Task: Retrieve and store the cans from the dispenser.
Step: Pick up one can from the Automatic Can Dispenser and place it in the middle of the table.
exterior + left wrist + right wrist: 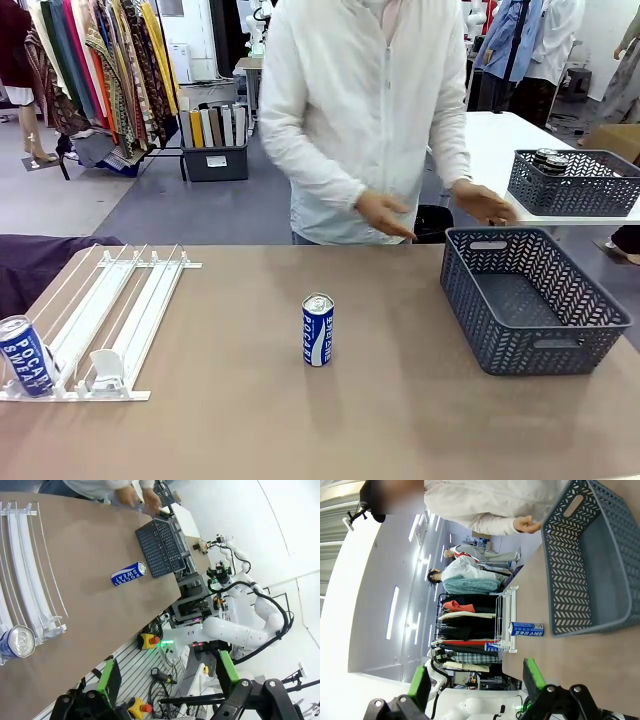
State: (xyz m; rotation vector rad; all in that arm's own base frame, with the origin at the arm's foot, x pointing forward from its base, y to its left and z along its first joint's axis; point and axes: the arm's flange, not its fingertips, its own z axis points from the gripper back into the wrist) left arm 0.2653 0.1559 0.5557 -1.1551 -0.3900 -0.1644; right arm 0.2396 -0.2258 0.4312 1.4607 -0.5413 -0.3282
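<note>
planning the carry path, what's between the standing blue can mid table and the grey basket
Nothing: in the front view, bare tabletop runs from the blue can to the grey basket.

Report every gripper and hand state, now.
Left gripper: open, empty.
Right gripper: open, empty.
Person's right hand: open, empty.
Person's left hand: open, empty.

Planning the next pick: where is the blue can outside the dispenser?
In the front view, the blue Pocari can stands upright mid-table, between the white rail dispenser, left, and the dark grey perforated basket, right.
</note>
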